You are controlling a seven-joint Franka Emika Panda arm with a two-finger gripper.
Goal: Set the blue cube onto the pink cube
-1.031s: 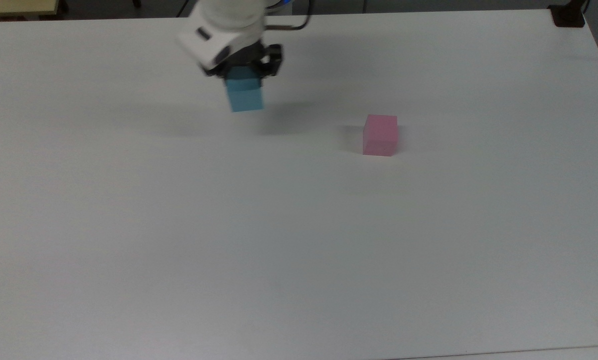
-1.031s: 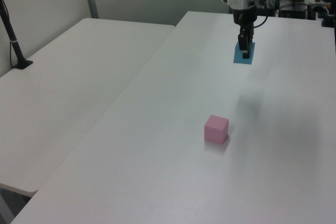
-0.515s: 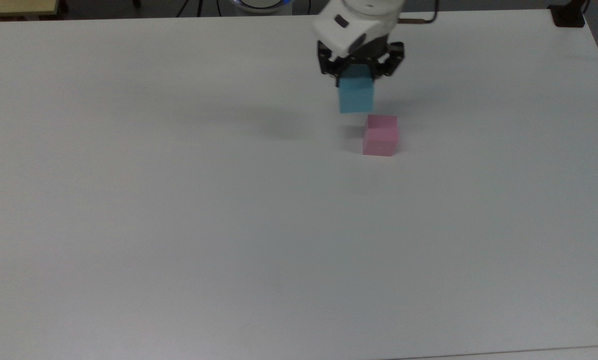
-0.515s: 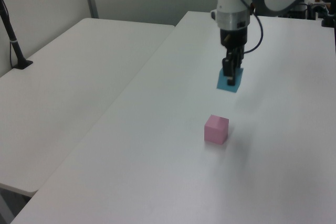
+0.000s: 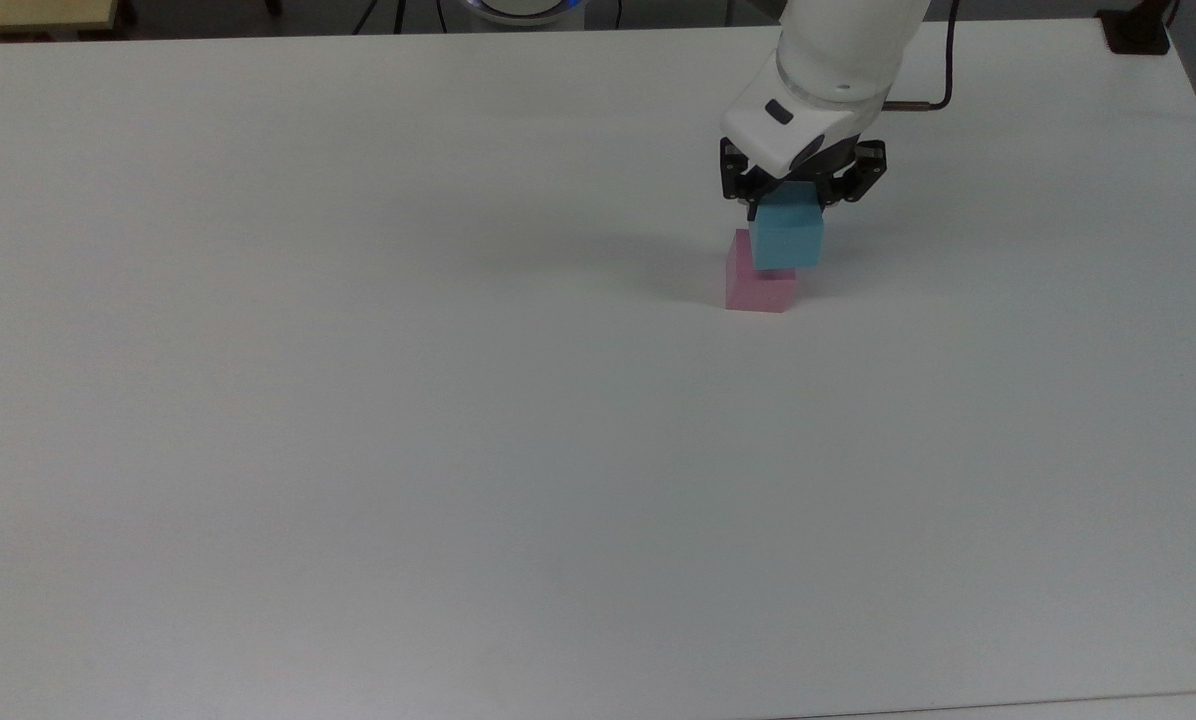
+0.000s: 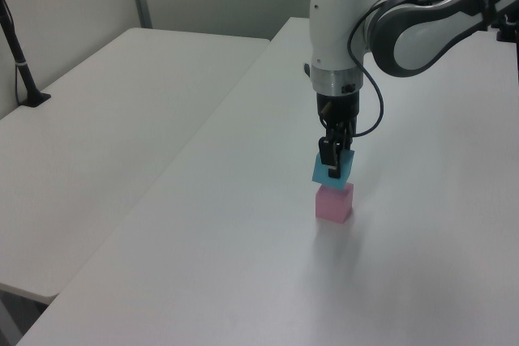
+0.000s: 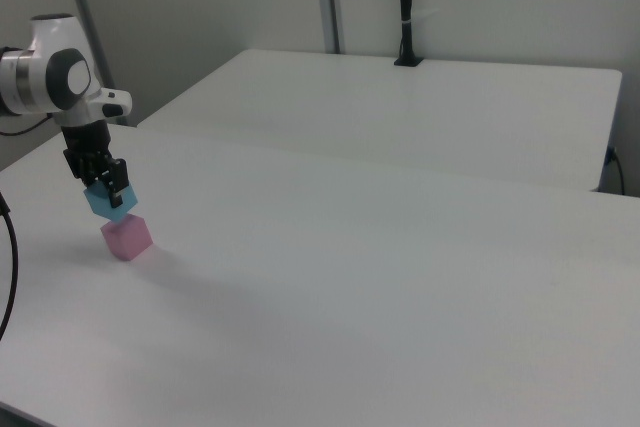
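Holding the blue cube (image 5: 787, 238) tight between its two fingers, the gripper (image 5: 796, 200) now hangs right over the pink cube (image 5: 755, 288). The fingers are closed just as wide as the cube, and the cube sticks out below them.

A second ago the gripper and its blue cube were far off to the top view's left. Half a second ago they were close to the pink cube but not over it. Now the blue cube is just under the gripper, and the pink cube sits on the white table (image 5: 458, 450) right below that.

In the left view the blue cube (image 6: 332, 168) looks turned a bit, so its sides do not line up with the pink cube (image 6: 334, 202). It looks very close to the pink top, maybe touching, but I cannot tell for sure. In the right view the blue cube (image 7: 110, 202) sits right above the pink cube (image 7: 127, 238) too.

So the carrying part looks about done. What is left, I think, is a small move down and then letting go. If the cube stays turned or off to one side, it could slip off.
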